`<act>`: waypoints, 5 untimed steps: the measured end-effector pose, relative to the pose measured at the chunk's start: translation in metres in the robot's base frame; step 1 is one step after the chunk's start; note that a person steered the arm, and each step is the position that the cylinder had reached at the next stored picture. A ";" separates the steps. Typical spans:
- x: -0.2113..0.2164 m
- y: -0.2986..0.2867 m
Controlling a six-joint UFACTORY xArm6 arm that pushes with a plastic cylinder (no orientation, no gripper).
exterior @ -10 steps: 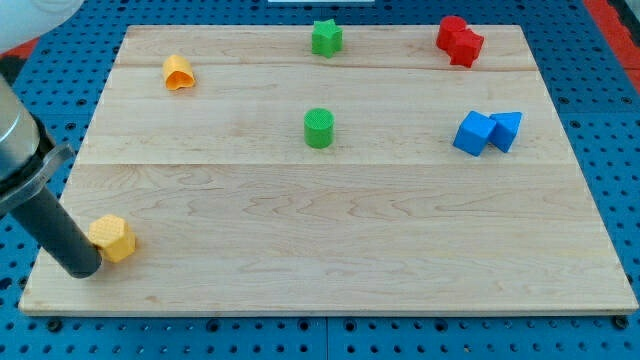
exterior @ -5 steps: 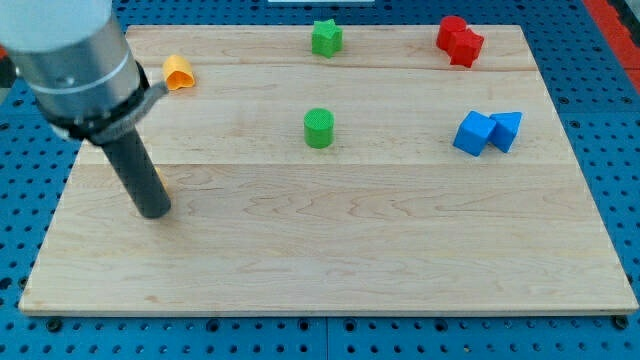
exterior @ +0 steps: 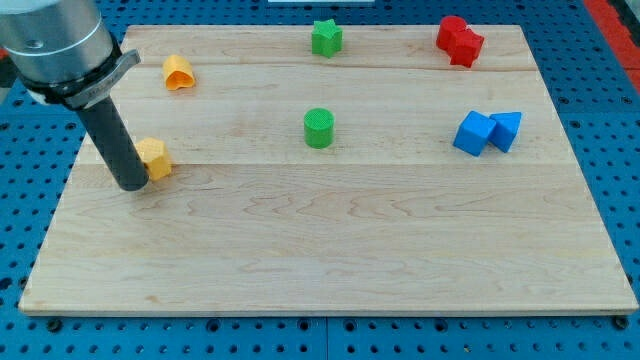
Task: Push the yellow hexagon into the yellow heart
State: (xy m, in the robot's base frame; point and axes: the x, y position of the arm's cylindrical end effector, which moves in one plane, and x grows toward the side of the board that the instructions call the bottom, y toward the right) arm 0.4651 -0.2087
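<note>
My tip (exterior: 132, 184) down on the wooden board (exterior: 330, 250), near the view's left edge. No fingers here, just a plain dark rod, so nothing to open, close or grab with. Pressed right against the yellow hexagon (exterior: 154, 158), on that block's left and bottom side. Part of the hexagon hidden behind the rod.

Yellow hexagon sitting on the left part of the board, about halfway between the view's top and bottom. Yellow heart (exterior: 178, 72) further toward the view's top, a little to the right of the hexagon, well apart from it and not touching.

Green cylinder (exterior: 318, 128) near the middle of the board, standing alone. Green star (exterior: 326, 37) at the top edge, above the cylinder. Red block (exterior: 459, 41) in the top right corner, shape hard to make out. Two blue blocks on the right side, touching each other: a blue cube (exterior: 473, 133) and a blue wedge-like block (exterior: 506, 130) just beside it. Blue pegboard (exterior: 610, 120) with little holes all around the board.
</note>
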 end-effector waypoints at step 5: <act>-0.109 0.032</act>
State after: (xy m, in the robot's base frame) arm 0.3559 -0.1771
